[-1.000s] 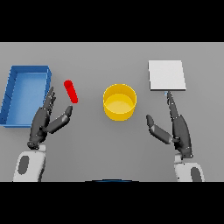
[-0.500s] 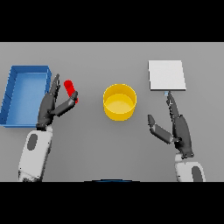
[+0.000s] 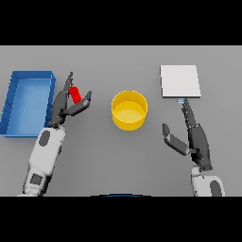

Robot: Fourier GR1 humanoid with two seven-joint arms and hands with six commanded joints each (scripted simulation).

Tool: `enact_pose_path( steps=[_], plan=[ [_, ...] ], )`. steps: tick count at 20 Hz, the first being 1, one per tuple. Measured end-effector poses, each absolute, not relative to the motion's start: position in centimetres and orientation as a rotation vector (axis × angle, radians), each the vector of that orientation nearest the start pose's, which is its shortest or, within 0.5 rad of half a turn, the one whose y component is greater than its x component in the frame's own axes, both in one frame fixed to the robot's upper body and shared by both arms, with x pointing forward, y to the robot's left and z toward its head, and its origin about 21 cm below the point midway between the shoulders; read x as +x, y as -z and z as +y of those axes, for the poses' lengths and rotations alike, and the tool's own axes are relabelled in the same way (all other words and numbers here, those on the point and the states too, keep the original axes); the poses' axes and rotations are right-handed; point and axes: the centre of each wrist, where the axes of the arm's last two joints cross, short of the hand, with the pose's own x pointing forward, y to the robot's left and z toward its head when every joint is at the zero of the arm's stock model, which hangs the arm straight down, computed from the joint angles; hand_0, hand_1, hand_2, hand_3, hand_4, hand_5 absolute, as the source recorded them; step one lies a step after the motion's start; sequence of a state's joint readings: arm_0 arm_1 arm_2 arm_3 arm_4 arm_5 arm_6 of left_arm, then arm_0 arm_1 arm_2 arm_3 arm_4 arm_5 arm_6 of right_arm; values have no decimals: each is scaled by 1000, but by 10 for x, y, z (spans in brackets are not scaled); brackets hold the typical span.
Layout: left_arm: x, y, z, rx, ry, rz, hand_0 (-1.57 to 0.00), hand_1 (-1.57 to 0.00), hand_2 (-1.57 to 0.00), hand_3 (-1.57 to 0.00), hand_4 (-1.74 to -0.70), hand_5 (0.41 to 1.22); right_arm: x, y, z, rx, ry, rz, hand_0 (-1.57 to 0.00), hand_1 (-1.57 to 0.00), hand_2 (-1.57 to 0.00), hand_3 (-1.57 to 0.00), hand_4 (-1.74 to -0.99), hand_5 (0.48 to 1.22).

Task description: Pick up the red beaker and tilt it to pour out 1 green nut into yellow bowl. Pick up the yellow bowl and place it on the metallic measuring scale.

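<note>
Even, flat light with no glare, only faint soft shadows beneath the yellow bowl (image 3: pixel 129 110).

The left hand (image 3: pixel 66 105) covers the red beaker's (image 3: pixel 75 93) lower end; any green nut inside cannot be seen.

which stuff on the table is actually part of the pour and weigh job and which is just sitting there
Part of the job: red beaker, with the left hand at it; yellow bowl; metallic measuring scale; right hand, open near the scale.

Just lying about: blue tray at the far left.
</note>
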State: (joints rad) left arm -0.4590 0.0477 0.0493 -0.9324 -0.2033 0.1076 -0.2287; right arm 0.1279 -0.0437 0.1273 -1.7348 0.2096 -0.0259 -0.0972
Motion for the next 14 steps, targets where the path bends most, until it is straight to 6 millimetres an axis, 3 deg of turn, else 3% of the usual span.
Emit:
enact_pose_path(
  steps=[4, 6, 7, 10, 12, 13, 14],
  plan=[
    [362, 30, 197, 188, 284, -1605, 1, 1, 1, 1, -1271, 692, 217, -7, -219, -149, -244, -1708, 1, 1, 1, 1, -1265, 691],
    [364, 34, 195, 185, 266, -1623, -93, -141, -150, -47, -1324, 741, 217, -11, -215, -150, -243, -1728, 1, 1, 1, 1, -1255, 691],
    [366, 36, 193, 187, 250, -1633, -322, -364, -358, -218, -1355, 770, 219, -10, -215, -158, -243, -1718, 1, 1, 1, 1, -1252, 690],
    [369, 36, 185, 191, 229, -1640, -932, -953, -950, -761, -1529, 990, 216, -9, -218, -173, -249, -1728, 1, 1, 1, 1, -1241, 695],
    [369, 40, 181, 179, 229, -1692, -1162, -1176, -1173, -997, -1601, 1073, 215, -9, -215, -161, -249, -1727, 1, 1, 1, 1, -1233, 688],
    [367, 41, 180, 163, 225, -1710, -1244, -1255, -1253, -1111, -1572, 1103, 219, -8, -215, -165, -241, -1713, 1, 1, 1, 1, -1233, 686],
    [367, 42, 179, 159, 222, -1711, -1309, -1318, -1317, -1203, -1606, 1119, 219, -10, -217, -164, -243, -1730, 1, 1, 1, 1, -1232, 685]
  ],
)
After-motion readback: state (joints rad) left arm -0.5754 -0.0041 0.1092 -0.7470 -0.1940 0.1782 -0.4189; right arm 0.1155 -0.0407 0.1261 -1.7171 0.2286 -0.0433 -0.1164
